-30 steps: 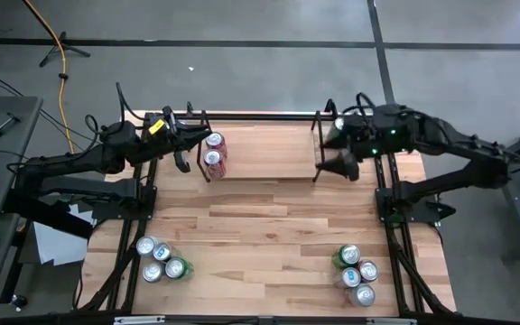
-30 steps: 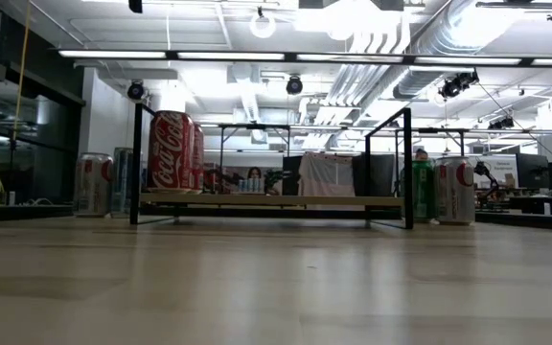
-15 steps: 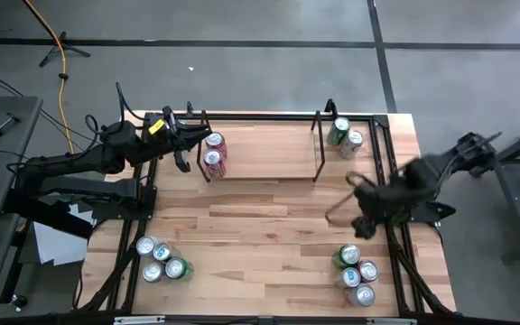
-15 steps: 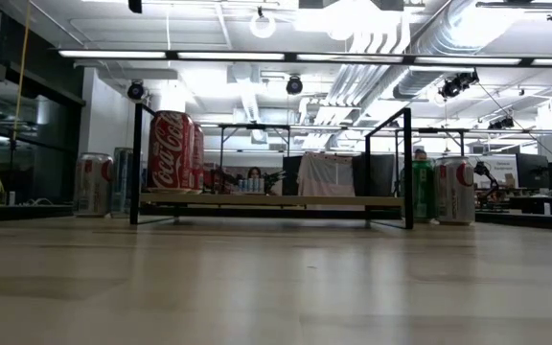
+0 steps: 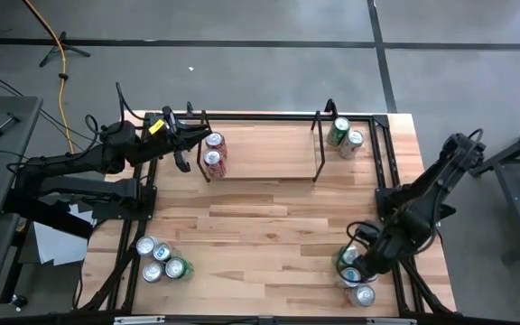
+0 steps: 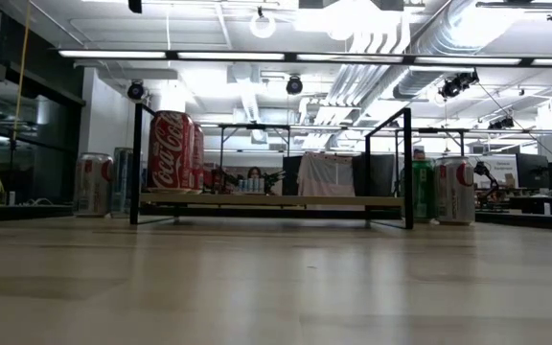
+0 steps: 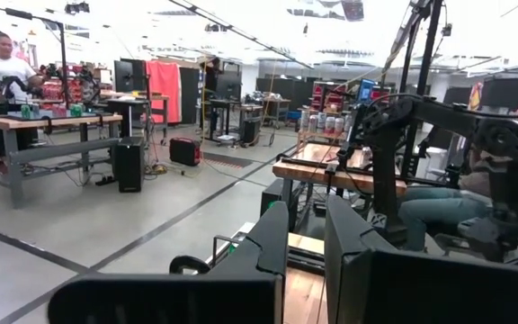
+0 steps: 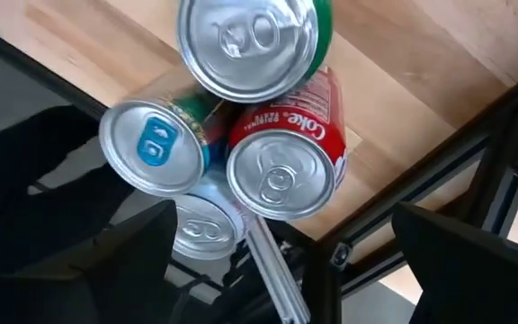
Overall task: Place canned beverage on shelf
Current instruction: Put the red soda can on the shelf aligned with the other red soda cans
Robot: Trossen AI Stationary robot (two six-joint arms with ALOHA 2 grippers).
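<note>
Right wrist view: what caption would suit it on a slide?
Open right gripper hovers above a cluster of cans, a red Coke can at the middle.

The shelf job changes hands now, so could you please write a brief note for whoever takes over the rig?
Left claw: shut, empty, waiting at the shelf's left end.
Right claw: open, empty, hovering over the front-right can cluster.
Shelf: two red cans stand at its left end.
Off the shelf: two cans at the back right corner, a front-left can cluster, and the front-right one.
Left to do: probably grasp a front-right can and set it on the shelf.
</note>
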